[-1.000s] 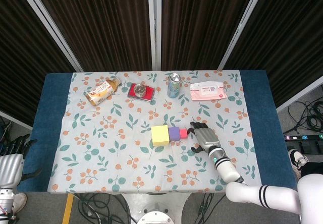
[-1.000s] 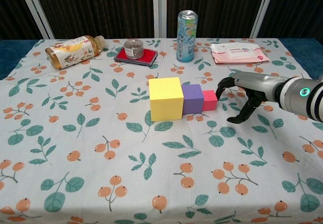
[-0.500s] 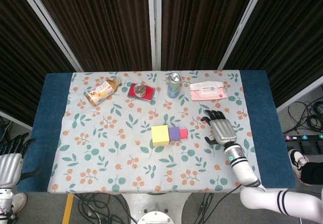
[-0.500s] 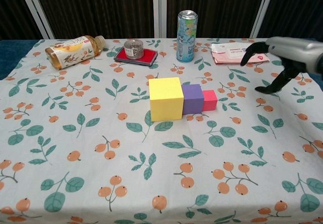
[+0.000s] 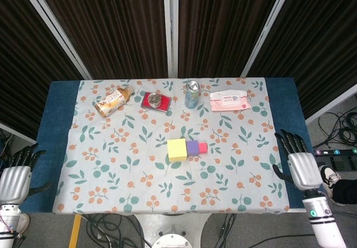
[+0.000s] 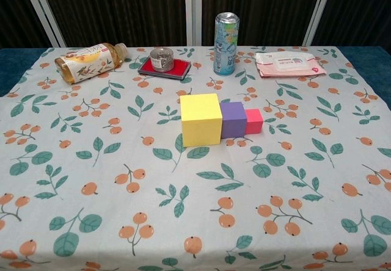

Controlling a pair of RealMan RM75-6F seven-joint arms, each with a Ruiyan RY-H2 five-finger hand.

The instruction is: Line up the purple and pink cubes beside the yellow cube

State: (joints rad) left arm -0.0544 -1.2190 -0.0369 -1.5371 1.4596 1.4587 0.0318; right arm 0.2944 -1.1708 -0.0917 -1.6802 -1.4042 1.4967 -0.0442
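Observation:
A large yellow cube (image 6: pixel 200 118) sits mid-table with a smaller purple cube (image 6: pixel 233 119) touching its right side and a still smaller pink cube (image 6: pixel 253 121) touching the purple one, all in a row. The head view shows the same row: yellow cube (image 5: pixel 177 149), purple cube (image 5: pixel 192 147), pink cube (image 5: pixel 202 147). My right hand (image 5: pixel 298 165) hovers off the table's right edge, fingers spread, holding nothing. My left hand (image 5: pixel 15 177) hangs off the left edge, fingers apart and empty. Neither hand appears in the chest view.
Along the back of the floral tablecloth (image 6: pixel 110 179) lie a tea bottle (image 6: pixel 89 61) on its side, a red tray with a small tin (image 6: pixel 163 63), an upright can (image 6: pixel 225 35) and a pink wipes pack (image 6: pixel 288 63). Blue table edges (image 5: pixel 56 125) flank the cloth.
My right hand has pulled away from the pink cube to the right and now sits off the table edge, out of the chest view. The cubes have not moved.

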